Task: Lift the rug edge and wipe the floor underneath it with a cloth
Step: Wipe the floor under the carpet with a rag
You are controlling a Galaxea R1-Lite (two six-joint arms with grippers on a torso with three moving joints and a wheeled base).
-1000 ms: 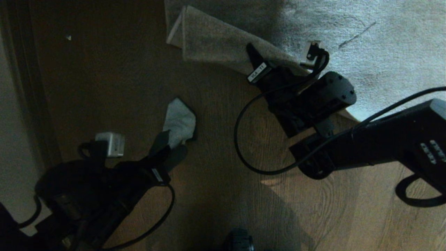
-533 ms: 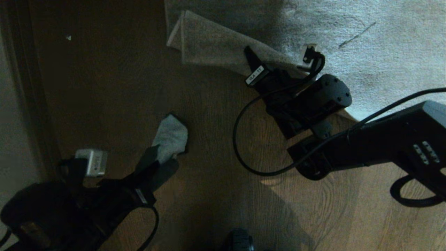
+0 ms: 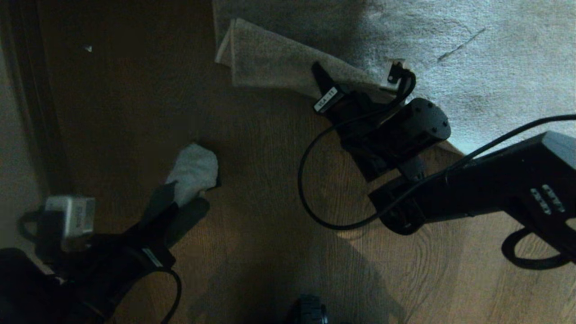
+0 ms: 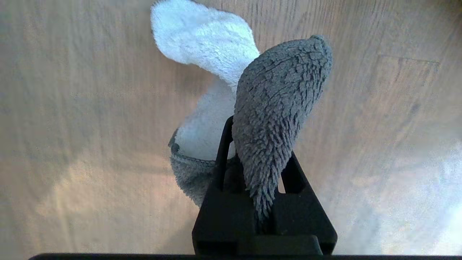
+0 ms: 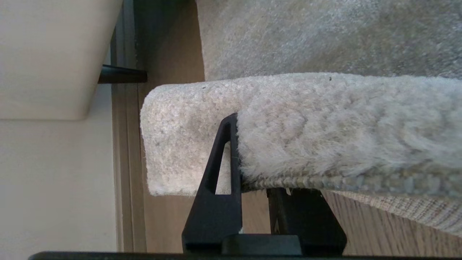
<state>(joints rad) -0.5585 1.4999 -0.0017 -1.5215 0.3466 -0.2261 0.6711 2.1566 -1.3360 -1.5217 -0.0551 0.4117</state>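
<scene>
Grey-green nubby terry cloth (image 4: pixel 278 108), bunched over brown floor (image 4: pixel 72 108)

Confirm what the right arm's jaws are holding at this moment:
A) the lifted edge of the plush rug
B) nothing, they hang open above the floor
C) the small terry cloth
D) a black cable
A: the right gripper is shut on the rug edge, holding it folded up off the floor, while the cloth sits in the left gripper instead.
</scene>
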